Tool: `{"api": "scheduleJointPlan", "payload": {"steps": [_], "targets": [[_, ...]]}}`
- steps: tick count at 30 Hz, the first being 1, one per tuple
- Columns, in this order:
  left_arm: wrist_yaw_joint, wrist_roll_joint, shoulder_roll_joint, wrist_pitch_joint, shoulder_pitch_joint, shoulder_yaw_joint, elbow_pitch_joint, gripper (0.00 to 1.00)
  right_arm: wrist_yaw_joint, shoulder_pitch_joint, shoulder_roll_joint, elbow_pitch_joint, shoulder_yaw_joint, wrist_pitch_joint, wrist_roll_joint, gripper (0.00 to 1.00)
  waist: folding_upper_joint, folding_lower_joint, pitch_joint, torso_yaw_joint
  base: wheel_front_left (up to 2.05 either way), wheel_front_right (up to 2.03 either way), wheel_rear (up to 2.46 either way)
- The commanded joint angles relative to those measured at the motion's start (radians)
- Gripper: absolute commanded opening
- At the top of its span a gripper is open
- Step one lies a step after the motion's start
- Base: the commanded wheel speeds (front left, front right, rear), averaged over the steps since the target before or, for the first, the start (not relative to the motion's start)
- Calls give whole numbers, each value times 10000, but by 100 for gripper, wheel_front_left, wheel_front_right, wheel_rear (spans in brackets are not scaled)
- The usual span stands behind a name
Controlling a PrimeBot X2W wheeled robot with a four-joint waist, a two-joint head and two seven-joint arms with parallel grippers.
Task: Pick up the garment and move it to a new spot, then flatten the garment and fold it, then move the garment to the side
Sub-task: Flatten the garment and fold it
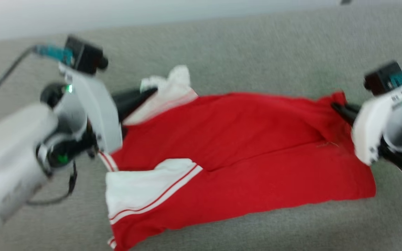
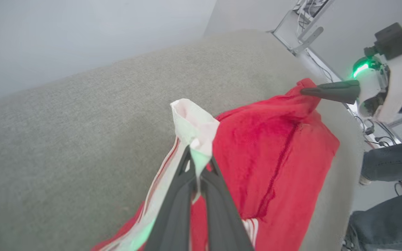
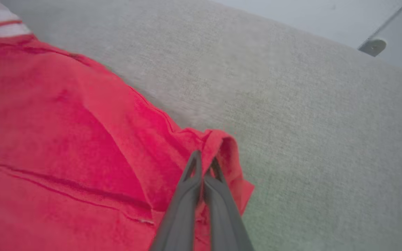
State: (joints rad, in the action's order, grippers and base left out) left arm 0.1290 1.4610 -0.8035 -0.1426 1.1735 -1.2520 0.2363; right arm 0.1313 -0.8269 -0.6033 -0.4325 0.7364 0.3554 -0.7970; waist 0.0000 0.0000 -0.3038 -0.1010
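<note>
The garment (image 1: 243, 146), red with white panels and red-white stripe trim, lies spread across a grey fabric surface (image 1: 239, 52). My left gripper (image 1: 152, 91) is shut on the garment's far-left white corner, which stands up from the surface. In the left wrist view that white fabric (image 2: 195, 132) is pinched between my dark fingers (image 2: 201, 157). My right gripper (image 1: 335, 106) is shut on the garment's far-right red corner. The right wrist view has my fingers (image 3: 204, 164) clamped together on a raised red fold (image 3: 222, 143). The left wrist view also catches the right gripper (image 2: 305, 91) on that red corner.
The grey surface's right edge (image 2: 344, 174) drops off to a floor with cables. A person's legs in dark trousers (image 2: 393, 164) stand beside that edge. A pale wall (image 1: 82, 14) runs behind the surface.
</note>
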Motion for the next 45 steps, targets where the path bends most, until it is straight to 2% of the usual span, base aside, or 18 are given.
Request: {"api": "scheduleJointPlan", "payload": {"steps": [1, 8, 14, 18, 22, 25, 30, 35, 36, 37, 38, 39, 40, 45], "targets": [[24, -52, -272, 244, -410, -37, -347, 0, -11, 402, -412, 447, 40, 3, -192, 0, 0, 0, 1010, 854, 0, 0, 0], [24, -109, -1330, 1421, -2159, -173, -2156, 0, -11, 2137, -1968, 2111, -408, -167, -772, 0, 0, 0, 1582, 1311, 0, 0, 0], [24, -114, -1986, 2169, -3556, -229, -3293, 0, -11, 3310, -2646, 2581, -919, -191, -903, 0, 0, 0, 1677, 1501, 0, 0, 0], [25, 80, -2044, 2911, -4664, -248, -3584, 0, -11, 4186, -2768, 2481, -1415, -304, -833, 0, 0, 0, 1581, 1618, 0, 0, 0], [25, 199, -1733, 3324, -5561, -259, -3218, 0, -11, 4867, -2497, 2152, -1974, -449, -862, 0, 0, 0, 1395, 1694, 0, 0, 0], [25, 427, -1138, 3316, -5915, -265, -2841, 0, -11, 5169, -2228, 1898, -2275, -613, -705, 0, 0, 0, 1202, 1774, 0, 0, 0], [25, 357, -182, 3248, -5799, -268, -1768, 0, -11, 5113, -1708, 1561, -2487, -755, -275, 0, 0, 0, 947, 1746, 0, 0, 0], [25, 275, 328, 3398, -5702, -268, -744, 0, -11, 4993, -1363, 1410, -2499, -740, -37, 0, 0, 0, 962, 1593, 0, 0, 0], [25, 238, 378, 3457, -5727, -271, -667, 0, -11, 4995, -1345, 1435, -2498, -741, -24, 15, 0, 0, 996, 1558, 0, 0, 0], [25, 243, 404, 3526, -5773, -264, -616, 28, -11, 5013, -1341, 1487, -2506, -769, -20, 37, 0, 0, 1037, 1524, 0, 0, 0], [25, 252, 405, 3620, -5828, -225, -584, 42, -11, 5061, -1358, 1550, -2529, -816, -25, 50, 0, 0, 1094, 1501, 0, 0, 0], [25, 227, 375, 3709, -5882, -183, -549, 84, -11, 5139, -1390, 1633, -2555, -819, -52, 82, 0, 0, 1158, 1483, 0, 0, 0], [25, 153, 324, 3795, -5951, -143, -480, 100, -11, 5225, -1433, 1731, -2579, -835, -87, 100, 0, 0, 1228, 1467, 0, 0, 0], [25, -148, 312, 4048, -6465, 314, -284, 100, -11, 5747, -1788, 2309, -2831, -655, -275, 100, 0, 0, 1615, 1471, 0, 0, 0]]}}
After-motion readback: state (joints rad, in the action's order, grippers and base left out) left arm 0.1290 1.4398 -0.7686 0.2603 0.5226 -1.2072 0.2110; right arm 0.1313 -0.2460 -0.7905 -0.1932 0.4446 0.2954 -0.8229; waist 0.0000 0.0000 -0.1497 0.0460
